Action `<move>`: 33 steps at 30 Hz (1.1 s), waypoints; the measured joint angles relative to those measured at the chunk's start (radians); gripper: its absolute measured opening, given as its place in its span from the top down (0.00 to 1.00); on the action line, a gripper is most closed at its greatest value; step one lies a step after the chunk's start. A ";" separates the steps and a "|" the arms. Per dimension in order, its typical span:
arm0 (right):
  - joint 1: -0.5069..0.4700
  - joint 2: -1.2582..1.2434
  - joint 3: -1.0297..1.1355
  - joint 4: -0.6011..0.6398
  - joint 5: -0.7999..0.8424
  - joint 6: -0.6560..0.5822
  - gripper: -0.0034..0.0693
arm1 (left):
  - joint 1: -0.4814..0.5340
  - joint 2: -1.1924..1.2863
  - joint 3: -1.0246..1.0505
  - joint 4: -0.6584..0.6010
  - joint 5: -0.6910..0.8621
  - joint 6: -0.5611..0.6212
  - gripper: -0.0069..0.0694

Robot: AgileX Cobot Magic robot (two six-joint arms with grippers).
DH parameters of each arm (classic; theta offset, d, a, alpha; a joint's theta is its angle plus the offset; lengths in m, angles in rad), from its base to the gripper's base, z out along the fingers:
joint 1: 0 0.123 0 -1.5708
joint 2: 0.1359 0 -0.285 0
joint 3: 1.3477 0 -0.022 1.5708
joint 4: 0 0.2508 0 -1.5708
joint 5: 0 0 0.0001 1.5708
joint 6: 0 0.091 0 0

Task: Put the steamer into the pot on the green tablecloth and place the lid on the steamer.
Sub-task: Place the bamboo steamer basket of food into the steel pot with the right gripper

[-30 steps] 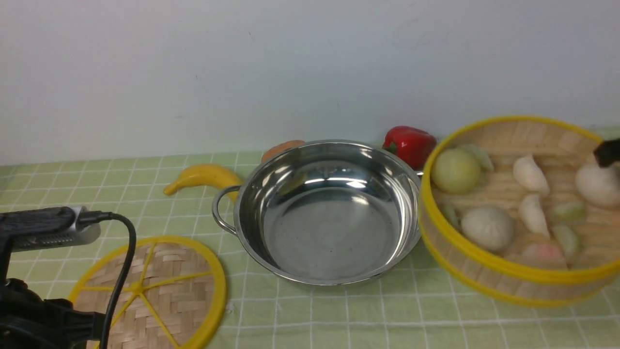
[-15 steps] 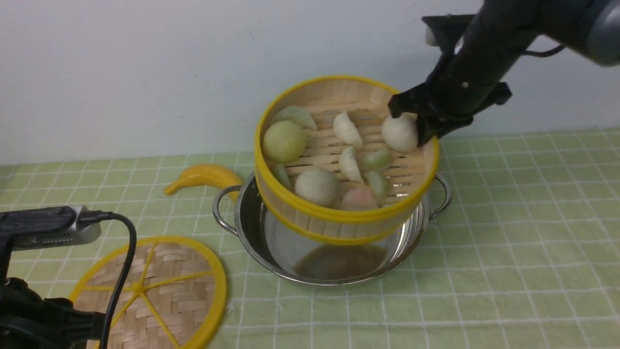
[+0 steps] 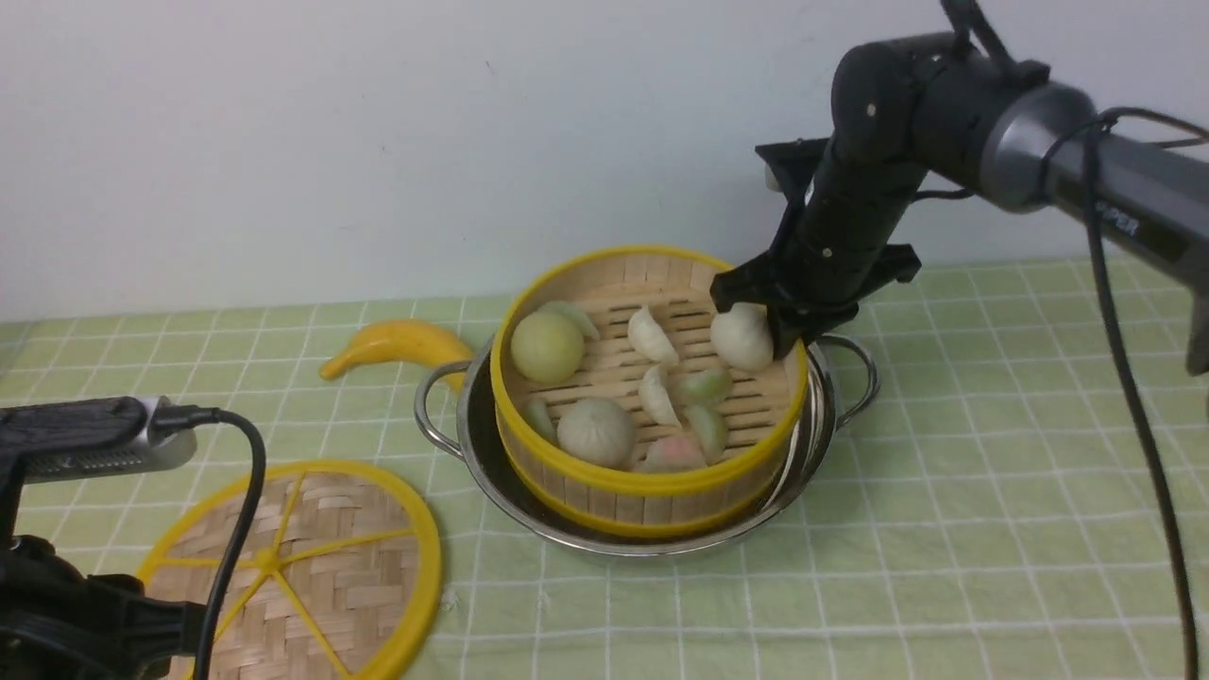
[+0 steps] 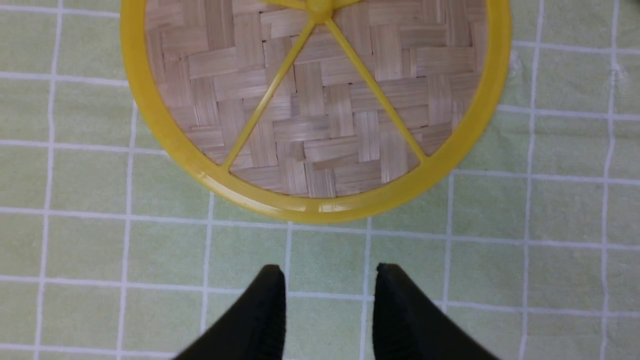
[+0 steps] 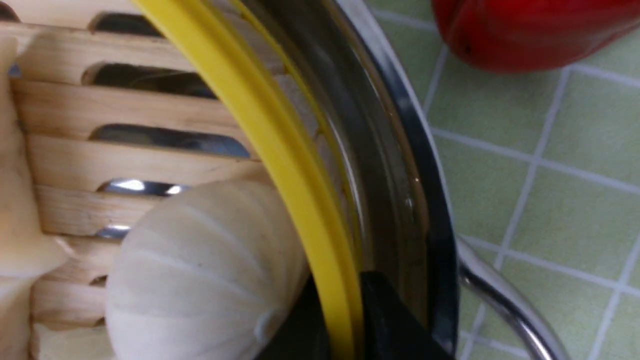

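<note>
Inside pot [image 3: 501,501], on green tablecloth [image 3: 945,472]: steamer [image 3: 652,472] still being lowered, rim pinched at two o'clock by right pincer [image 3: 779,335]. Release best made straight up, bun [image 3: 741,340] not dragged. Left pincer [image 4: 327,285] spread, lid [image 3: 321,557] unheld at eight o'clock.

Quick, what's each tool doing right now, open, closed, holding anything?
Left tool: open, holding nothing.
Right tool: closed on the steamer rim.

A plain, pale grey-white wall [image 3: 378,142] spans the front view from nine through twelve to three o'clock. It is softly and evenly lit, with a faint scuff [image 3: 487,67] near eleven.
</note>
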 joint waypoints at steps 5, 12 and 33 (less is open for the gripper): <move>0.001 0.027 0.000 -0.009 0.000 0.000 0.87 | 0.000 0.000 0.000 0.000 -0.014 0.001 0.59; 0.001 0.027 -0.002 -0.009 -0.001 0.000 0.87 | 0.000 0.000 0.000 0.000 -0.053 0.006 0.59; 0.008 0.025 -0.011 0.042 -0.033 0.005 0.62 | 0.000 0.156 0.000 0.000 -0.193 0.007 0.59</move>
